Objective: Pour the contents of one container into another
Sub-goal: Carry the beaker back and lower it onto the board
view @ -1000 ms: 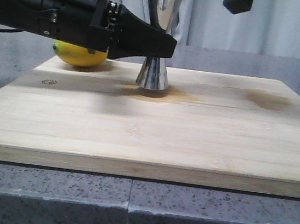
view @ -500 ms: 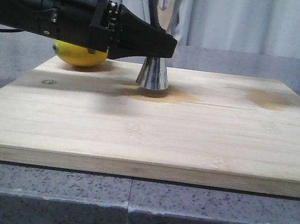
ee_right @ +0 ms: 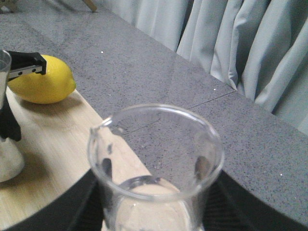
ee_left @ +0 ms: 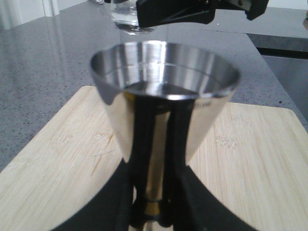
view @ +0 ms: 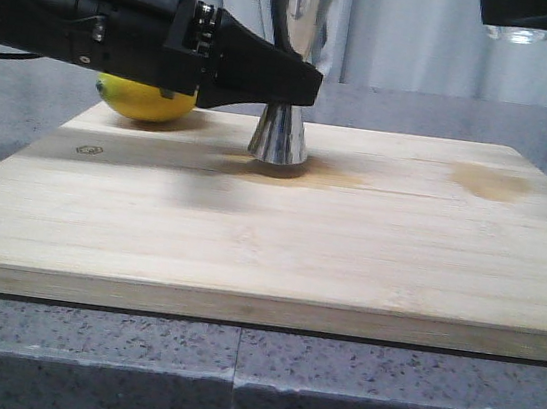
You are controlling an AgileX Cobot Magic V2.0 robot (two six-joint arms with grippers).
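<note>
The steel jigger (view: 280,130) stands upright on the bamboo board (view: 268,244) at its back left. My left gripper (view: 305,83) is shut on its narrow waist. In the left wrist view the black fingers (ee_left: 139,159) flank the gold band under the jigger (ee_left: 163,91) cup. High above the board's right side, my right gripper (view: 546,13) is shut on the clear glass beaker (view: 518,35), of which only the bottom shows. The right wrist view has the beaker (ee_right: 156,144) upright between the fingers (ee_right: 103,168), well apart from the jigger. I cannot tell whether the beaker holds liquid.
A yellow lemon (view: 146,99) lies on the board's back left corner, behind my left arm. Two darker stains mark the board, one round the jigger's foot (view: 328,176) and one at the back right (view: 488,182). Grey stone counter (view: 230,380) surrounds the board, curtains behind.
My right gripper sat at the top centre-right a second ago, left the view, and now shows at the top right with the beaker's bottom in sight. The left gripper and jigger have not moved.
</note>
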